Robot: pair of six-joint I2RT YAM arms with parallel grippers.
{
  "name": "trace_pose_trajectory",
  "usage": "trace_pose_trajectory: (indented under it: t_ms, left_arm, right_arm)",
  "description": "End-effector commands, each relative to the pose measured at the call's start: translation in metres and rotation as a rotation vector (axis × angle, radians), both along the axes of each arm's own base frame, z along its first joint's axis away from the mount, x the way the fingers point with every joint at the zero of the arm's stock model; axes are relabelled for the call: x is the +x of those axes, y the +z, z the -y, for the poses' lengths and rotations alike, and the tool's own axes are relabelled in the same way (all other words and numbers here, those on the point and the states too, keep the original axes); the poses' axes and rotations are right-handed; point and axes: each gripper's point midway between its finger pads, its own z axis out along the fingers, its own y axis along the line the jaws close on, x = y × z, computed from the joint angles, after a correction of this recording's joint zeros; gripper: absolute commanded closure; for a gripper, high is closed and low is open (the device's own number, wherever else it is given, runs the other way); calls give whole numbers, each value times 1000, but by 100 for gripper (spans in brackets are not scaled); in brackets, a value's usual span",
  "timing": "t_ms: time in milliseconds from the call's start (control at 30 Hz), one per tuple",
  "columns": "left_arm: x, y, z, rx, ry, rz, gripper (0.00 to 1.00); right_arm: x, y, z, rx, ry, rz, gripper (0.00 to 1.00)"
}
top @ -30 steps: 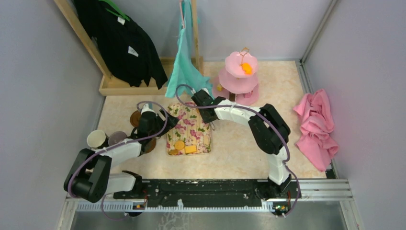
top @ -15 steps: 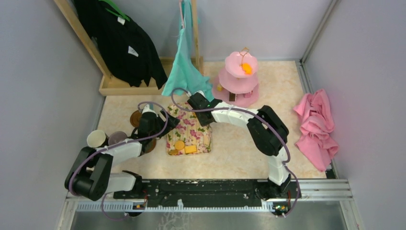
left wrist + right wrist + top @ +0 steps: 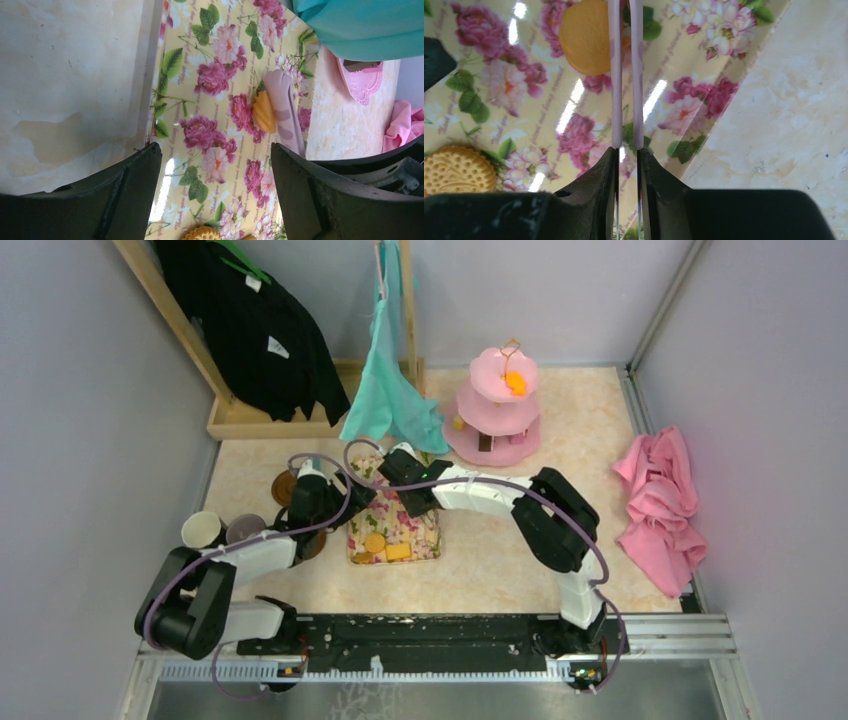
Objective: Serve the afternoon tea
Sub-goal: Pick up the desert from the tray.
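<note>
Right pincer point(image 3: 628, 152) is pressed together on the handle end of pink tongs point(image 3: 614, 75), whose two thin arms run close together across the right edge of an orange shell-shaped snack point(image 3: 584, 37); the tips are cut off in the wrist view, so whether they grip it I cannot tell; left pincer point(image 3: 215, 150) hangs spread wide over the left part of the flowered tray point(image 3: 200, 65), holding nothing; the tray lies in the middle of the table and carries the orange snack toward its far side, a round ridged biscuit point(image 3: 374, 542) and a yellow square piece point(image 3: 398, 552) at its near edge; the pink stand point(image 3: 500, 405) is upright at the far side, just right of the tray, with a gold loop point(image 3: 512, 345) on top, an orange snack point(image 3: 516, 383) on the top tier, a yellow bit point(image 3: 458, 423) and a brown bit point(image 3: 485, 443) lower down; the cream mug point(image 3: 201, 530) and mauve-grey mug point(image 3: 243, 530) stand touching at the near left; one brown saucer point(image 3: 284, 486) lies beyond the left arm, another point(image 3: 312, 545) partly under it; a pink cloth point(image 3: 660, 505) is heaped at the right.
</note>
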Motion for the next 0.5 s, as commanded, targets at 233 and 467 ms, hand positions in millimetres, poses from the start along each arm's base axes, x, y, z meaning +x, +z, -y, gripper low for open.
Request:
trace_pose_trajectory:
  t_ms: [233,467]
  left_arm:
    - [-3,7,3,-18,-9,25,15]
    - [-2,6,3,-17,-7,23,15]
  right_arm:
    - [-9,44,-22,94,15,96,82]
    - [-4,65,-20,126,10,156,81]
